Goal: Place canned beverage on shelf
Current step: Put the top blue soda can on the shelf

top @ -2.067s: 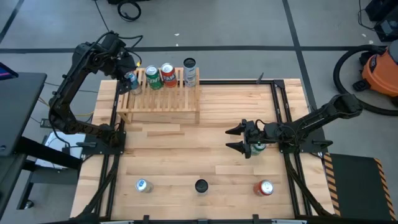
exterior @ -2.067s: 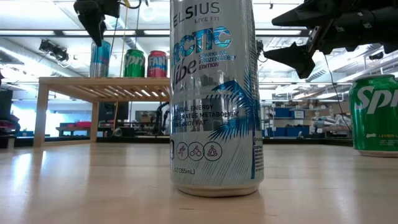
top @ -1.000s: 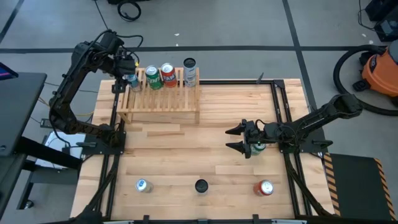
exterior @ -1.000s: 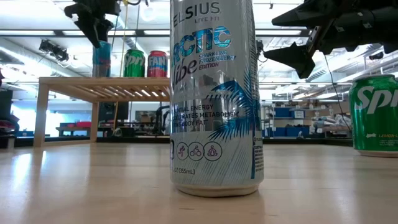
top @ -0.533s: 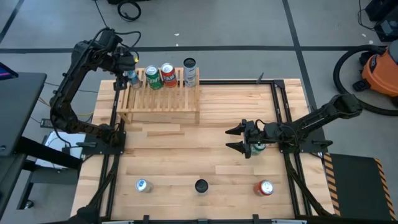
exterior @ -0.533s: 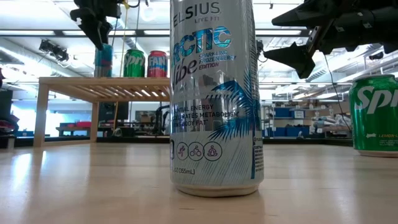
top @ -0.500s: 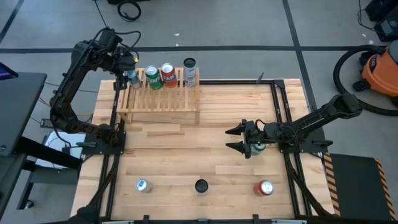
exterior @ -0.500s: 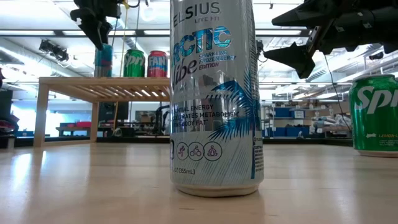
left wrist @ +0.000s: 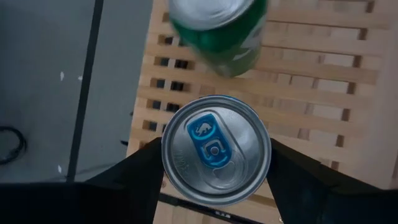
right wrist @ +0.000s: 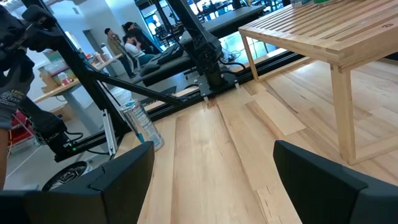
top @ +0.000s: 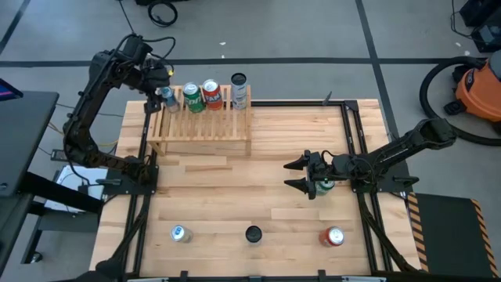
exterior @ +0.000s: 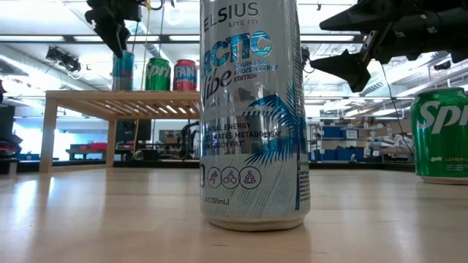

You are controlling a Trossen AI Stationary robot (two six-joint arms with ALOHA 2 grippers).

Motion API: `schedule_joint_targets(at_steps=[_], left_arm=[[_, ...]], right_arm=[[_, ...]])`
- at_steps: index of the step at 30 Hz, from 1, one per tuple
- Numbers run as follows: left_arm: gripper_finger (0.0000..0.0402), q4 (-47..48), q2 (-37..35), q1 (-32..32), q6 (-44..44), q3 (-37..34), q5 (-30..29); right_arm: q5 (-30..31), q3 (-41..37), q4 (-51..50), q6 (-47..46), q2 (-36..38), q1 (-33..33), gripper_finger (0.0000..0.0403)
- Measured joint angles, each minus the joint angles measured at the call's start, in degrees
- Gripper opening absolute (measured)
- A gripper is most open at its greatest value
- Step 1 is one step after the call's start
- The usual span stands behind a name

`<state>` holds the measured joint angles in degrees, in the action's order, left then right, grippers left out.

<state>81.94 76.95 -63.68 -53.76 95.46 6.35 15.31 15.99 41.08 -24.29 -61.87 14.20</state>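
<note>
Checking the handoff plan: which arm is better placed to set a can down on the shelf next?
Left. The left gripper is shut on a blue-tabbed can over the shelf's left end. The right gripper hangs open mid-table, far from it.

Light butcher-block wood table [exterior: 110,219]: smooth, satin sheen, visible plank seams. Low slatted rack shelf [top: 205,129] of pale unfinished-looking wood, matt, thin parallel bars. Silver-and-blue printed aluminium can [exterior: 252,109] up front: glossy metal, sharp reflections. Can with brushed silver metal lid and blue pull tab [left wrist: 216,149]: lid semi-matt, fine sheen. Green glossy metal can [left wrist: 219,31] beside it on the slats. Left hand [left wrist: 214,186] and right hand [right wrist: 211,168]: matt black plastic-looking fingers. Table frame rails [top: 356,141]: black matt metal.
</note>
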Motion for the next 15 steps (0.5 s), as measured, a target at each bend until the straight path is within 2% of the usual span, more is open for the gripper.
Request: schedule_joint_targets(at_steps=[15], left_arm=[[0.0282,0.1,0.0,-1.1,0.7,0.1,0.0]], right_arm=[[0.0,0.0,0.0,0.0,0.0,0.0,0.0339]])
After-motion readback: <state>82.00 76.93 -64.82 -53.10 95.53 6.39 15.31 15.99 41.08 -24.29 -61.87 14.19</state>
